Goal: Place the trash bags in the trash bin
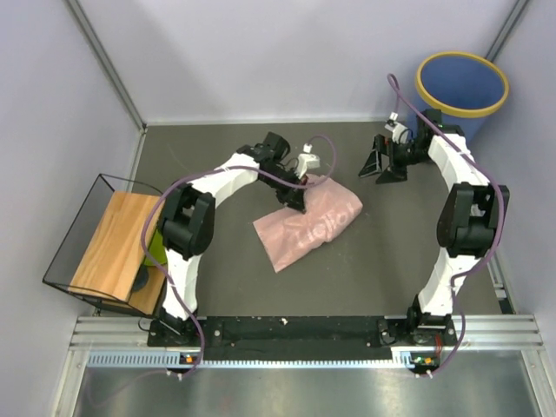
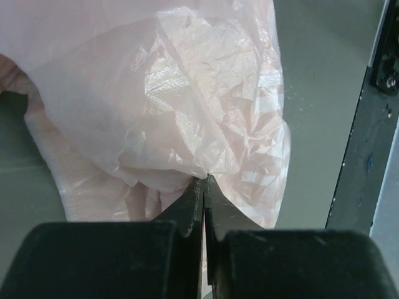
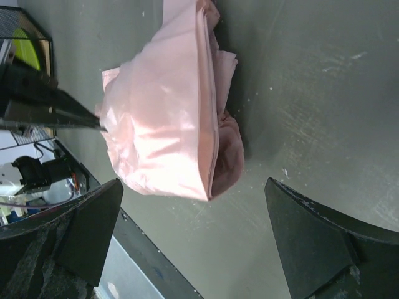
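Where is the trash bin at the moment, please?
In the top view, the trash bin stands in the far right corner, just beyond the open right gripper, away from the trash bags.

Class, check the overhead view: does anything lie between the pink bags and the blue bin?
Yes: the right gripper, open, hangs on the direct line from the trash bags to the trash bin.
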Motion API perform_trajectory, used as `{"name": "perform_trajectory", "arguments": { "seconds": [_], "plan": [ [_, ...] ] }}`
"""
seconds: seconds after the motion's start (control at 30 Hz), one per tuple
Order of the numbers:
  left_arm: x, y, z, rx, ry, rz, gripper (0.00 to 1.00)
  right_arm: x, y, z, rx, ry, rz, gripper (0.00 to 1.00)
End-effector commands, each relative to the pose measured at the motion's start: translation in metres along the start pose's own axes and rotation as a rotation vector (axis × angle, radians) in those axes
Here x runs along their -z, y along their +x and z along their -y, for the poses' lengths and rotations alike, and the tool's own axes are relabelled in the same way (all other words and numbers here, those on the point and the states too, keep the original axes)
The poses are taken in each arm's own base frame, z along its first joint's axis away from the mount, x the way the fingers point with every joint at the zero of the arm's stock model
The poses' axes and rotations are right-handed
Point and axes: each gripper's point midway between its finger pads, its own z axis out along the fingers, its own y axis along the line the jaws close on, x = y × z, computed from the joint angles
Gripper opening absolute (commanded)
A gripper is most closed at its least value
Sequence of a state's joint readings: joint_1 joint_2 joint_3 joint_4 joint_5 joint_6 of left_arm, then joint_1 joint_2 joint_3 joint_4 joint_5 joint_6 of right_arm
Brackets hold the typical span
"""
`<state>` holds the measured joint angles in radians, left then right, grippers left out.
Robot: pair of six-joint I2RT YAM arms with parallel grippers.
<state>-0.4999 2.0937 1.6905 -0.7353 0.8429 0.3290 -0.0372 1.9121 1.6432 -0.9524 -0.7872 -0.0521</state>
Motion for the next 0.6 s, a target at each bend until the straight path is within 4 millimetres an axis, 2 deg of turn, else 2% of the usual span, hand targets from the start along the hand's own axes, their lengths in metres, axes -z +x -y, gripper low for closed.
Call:
{"name": "perform_trajectory", "arguments": {
  "seconds": [0.0,0.03,0.1,0.13,0.2,0.23,0.27,0.3,0.37,0.4,0.47,0.5,0.53,0.57],
  "plan": [
    [0.003,-0.019,0.065,-0.243,-0.023,-0.027,0.00,0.024,-0.003,-0.014,0.045,0.000,0.032,0.99],
    [-0.005,-0.018,0.086,-0.309,-0.042,-0.058,0.00,0.025,-0.001,-0.014,0.054,0.004,0.024,0.99],
    [-0.017,-0.005,0.102,-0.373,-0.087,-0.110,0.00,0.027,0.006,-0.011,0.047,0.019,0.005,0.99],
    [-0.026,0.000,0.115,-0.463,-0.167,-0.160,0.00,0.028,0.009,-0.010,0.057,0.024,-0.005,0.99],
    [-0.039,0.023,0.129,-0.543,-0.194,-0.238,0.00,0.030,0.016,-0.008,0.066,0.036,-0.023,0.99],
    [-0.050,0.039,0.153,-0.620,-0.177,-0.295,0.08,0.032,0.021,-0.008,0.078,0.035,-0.042,0.99],
    [-0.052,0.055,0.153,-0.652,-0.210,-0.361,0.16,0.032,0.025,-0.006,0.087,0.042,-0.056,0.99],
    [-0.054,0.069,0.162,-0.681,-0.182,-0.412,0.23,0.032,0.028,-0.005,0.094,0.044,-0.069,0.99],
    [-0.052,0.094,0.190,-0.705,-0.082,-0.476,0.48,0.033,0.036,-0.002,0.112,0.047,-0.099,0.99],
    [-0.047,0.097,0.199,-0.698,-0.039,-0.471,0.54,0.033,0.039,-0.003,0.126,0.039,-0.108,0.99],
    [-0.025,0.089,0.221,-0.673,0.066,-0.395,0.66,0.035,0.047,-0.004,0.145,0.027,-0.131,0.99],
    [-0.016,0.081,0.226,-0.661,0.091,-0.345,0.67,0.035,0.050,-0.007,0.152,0.010,-0.142,0.98],
    [0.007,0.061,0.221,-0.614,0.076,-0.251,0.68,0.035,0.056,-0.009,0.183,-0.012,-0.157,0.96],
    [0.017,0.047,0.220,-0.589,0.086,-0.179,0.68,0.036,0.064,-0.018,0.183,-0.054,-0.179,0.96]
  ]
}}
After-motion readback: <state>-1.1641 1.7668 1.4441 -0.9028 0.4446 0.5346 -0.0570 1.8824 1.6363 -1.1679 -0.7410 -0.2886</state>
